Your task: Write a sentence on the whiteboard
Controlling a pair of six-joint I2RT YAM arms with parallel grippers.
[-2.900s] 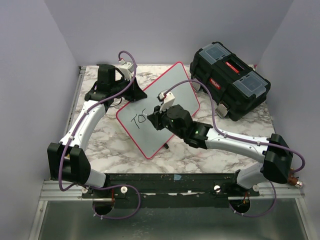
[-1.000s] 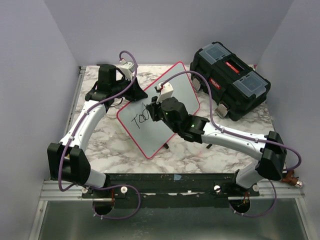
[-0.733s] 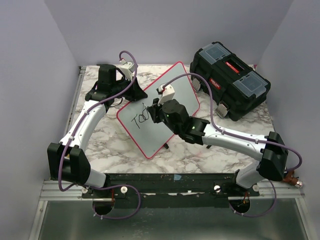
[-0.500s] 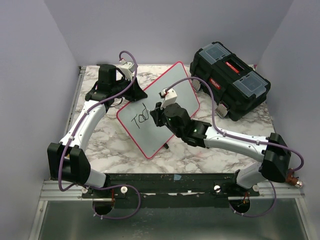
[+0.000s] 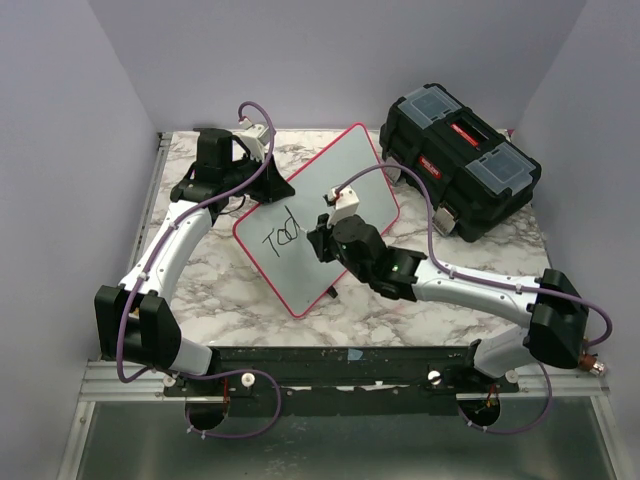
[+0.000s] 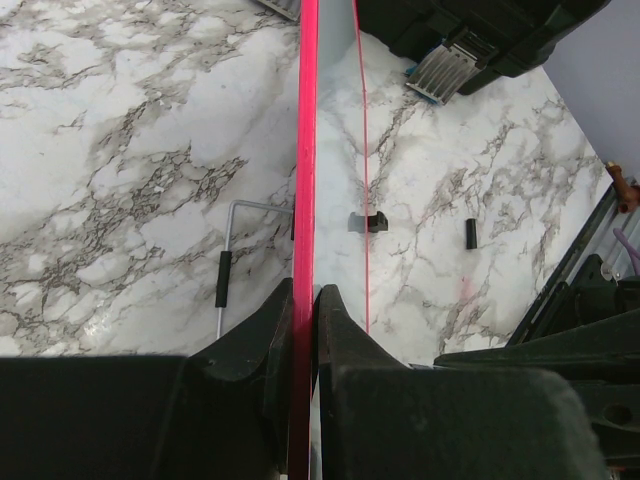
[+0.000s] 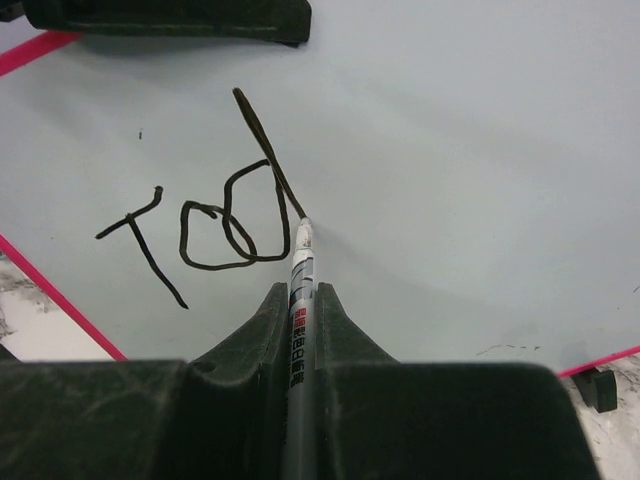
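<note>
Ahead of the right claw point(image 7: 300, 295) — the lettering point(image 7: 215, 228), touching its marker point(image 7: 301, 262).

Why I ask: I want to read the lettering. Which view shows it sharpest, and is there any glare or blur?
Right wrist: lettering sharp, evenly lit, no glare; the marker goes soft near the lens. Top external: lettering small but legible. Left wrist: whiteboard seen edge-on, no writing shows; the left gripper is dark, close up.

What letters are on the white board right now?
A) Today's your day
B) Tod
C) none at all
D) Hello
B: the whiteboard carries only the black letters T, o, d, with the marker tip at the d's foot.
</note>
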